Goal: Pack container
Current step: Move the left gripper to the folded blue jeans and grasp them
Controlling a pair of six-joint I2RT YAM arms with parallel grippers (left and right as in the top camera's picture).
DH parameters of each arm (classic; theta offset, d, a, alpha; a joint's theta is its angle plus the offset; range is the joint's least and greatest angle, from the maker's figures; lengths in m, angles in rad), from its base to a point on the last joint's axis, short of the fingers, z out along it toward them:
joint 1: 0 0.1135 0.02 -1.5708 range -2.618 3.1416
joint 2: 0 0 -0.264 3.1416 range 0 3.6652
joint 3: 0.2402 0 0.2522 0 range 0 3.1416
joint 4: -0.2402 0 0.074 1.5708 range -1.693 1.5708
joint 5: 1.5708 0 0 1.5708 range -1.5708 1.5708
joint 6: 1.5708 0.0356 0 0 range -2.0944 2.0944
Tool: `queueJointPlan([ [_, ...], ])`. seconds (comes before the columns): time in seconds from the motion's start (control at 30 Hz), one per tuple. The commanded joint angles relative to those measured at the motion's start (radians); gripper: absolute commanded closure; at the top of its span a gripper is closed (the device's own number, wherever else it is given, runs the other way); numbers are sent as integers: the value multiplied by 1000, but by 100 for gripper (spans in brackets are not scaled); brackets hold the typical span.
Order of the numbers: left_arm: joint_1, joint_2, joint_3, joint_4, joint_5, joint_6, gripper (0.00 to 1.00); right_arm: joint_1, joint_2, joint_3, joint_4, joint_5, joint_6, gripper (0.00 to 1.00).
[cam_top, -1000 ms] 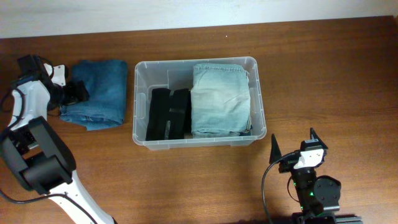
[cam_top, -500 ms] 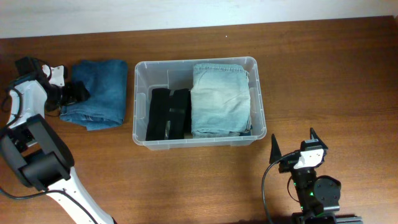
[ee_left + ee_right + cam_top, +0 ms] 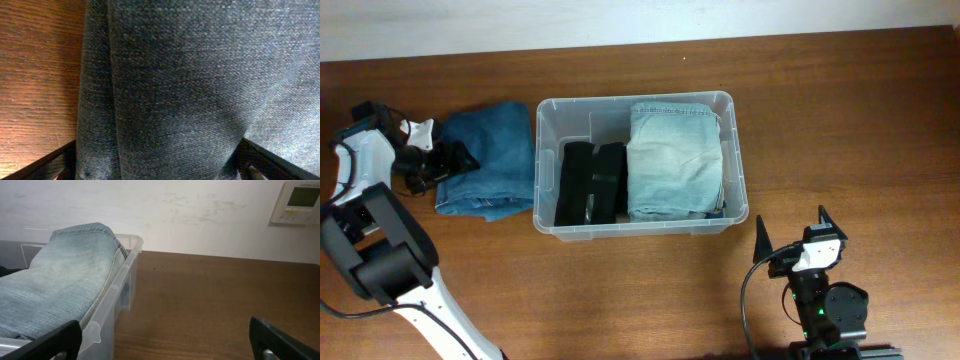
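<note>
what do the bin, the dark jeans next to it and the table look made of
Container: clear rigid plastic, glossy; contents show through its walls. Dark blue jeans: matte denim; the left wrist view shows a twill weave. Table: wood or wood-look laminate, slight sheen, visible grain; which, I cannot tell.

Dark blue jeans (image 3: 175, 85) overflow the left wrist view; only slivers of the left tool (image 3: 160, 172) show at its bottom. The right wrist view crops the container (image 3: 122, 280).
</note>
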Motion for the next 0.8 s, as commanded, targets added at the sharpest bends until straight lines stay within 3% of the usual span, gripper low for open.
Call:
queueJointPlan([
  [0.0,-13,89,-63,7,-85,9,2,-9,-9,-6,-1,-13,9,1],
  [0.1,-13,90,-63,21,-157,10,1,-9,-9,-6,-1,-13,9,2],
  [0.77,-14,89,-64,-13,-151,16,1,-9,-9,-6,-1,-13,9,1],
])
